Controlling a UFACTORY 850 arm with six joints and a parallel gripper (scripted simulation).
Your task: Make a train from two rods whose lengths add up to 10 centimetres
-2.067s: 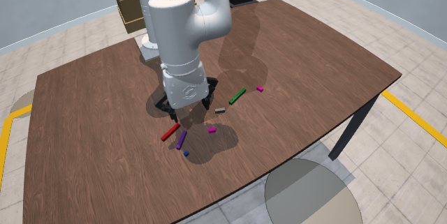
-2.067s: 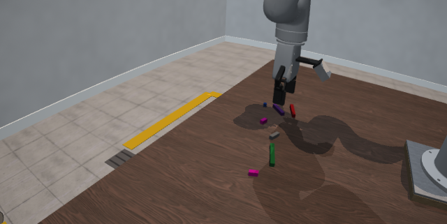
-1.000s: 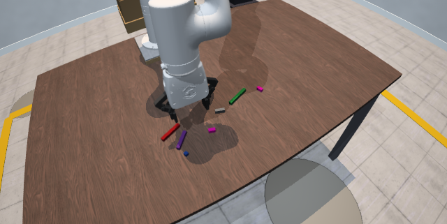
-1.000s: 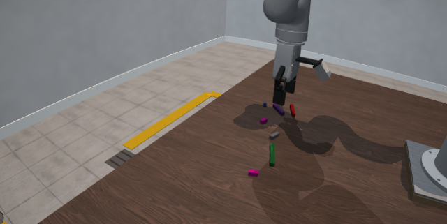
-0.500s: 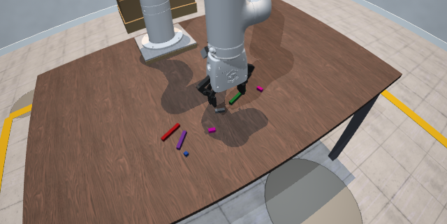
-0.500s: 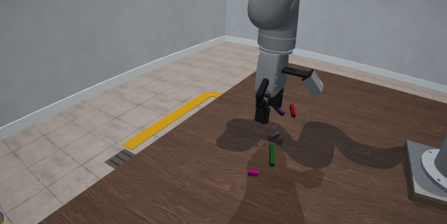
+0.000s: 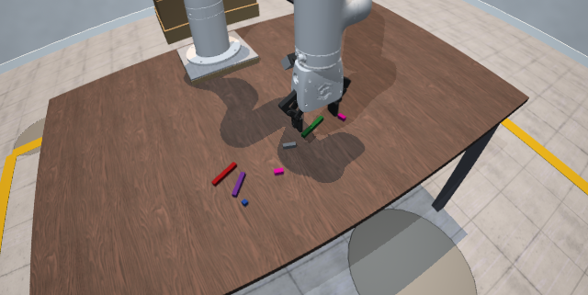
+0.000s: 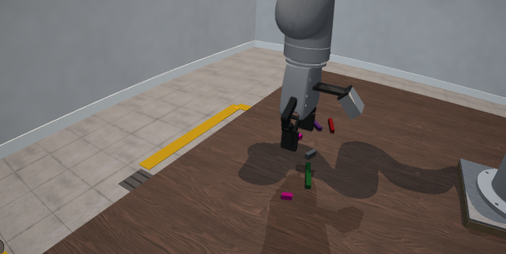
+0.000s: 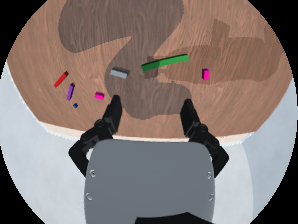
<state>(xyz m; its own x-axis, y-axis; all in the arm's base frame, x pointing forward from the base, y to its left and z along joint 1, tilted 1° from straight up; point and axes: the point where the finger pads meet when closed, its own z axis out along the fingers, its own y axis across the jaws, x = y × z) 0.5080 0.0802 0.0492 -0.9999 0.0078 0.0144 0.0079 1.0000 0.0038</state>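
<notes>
Gripper: the gripper (image 7: 314, 119) hangs above the wooden table (image 7: 115, 148), fingers spread wide with nothing between them; in the wrist view both black fingertips frame bare wood.

Green rod: the green rod (image 7: 312, 126) lies flat just below the gripper, slanted; in the top view its upper end sits between the two fingers, and its lower end points toward the grey rod.

Far magenta rod: a magenta rod (image 7: 342, 117) lies near the green rod's upper end, apart from it, just beside the gripper's far finger.

Grey rod: the short grey rod (image 7: 289, 145) rests near the green rod's lower end, with a visible gap between them.

Near magenta rod: a second magenta rod (image 7: 278, 171) lies alone farther toward the table's front edge, well apart from the green rod.

Left cluster: the red rod (image 7: 224, 174) and purple rod (image 7: 238, 184) lie side by side without touching, and the small blue rod (image 7: 244, 202) sits just beyond the purple rod's end.

Surroundings: the arm's base plate (image 7: 250, 58) stands at the table's back edge, with a brown cabinet (image 7: 161, 5) behind it and a yellow floor stripe (image 8: 190, 137) alongside.

Obstructions: in the exterior view the gripper covers most of the near magenta rod; the blue rod cannot be made out there.

Shadows: the arm's dark shadow falls over the green and grey rods.
</notes>
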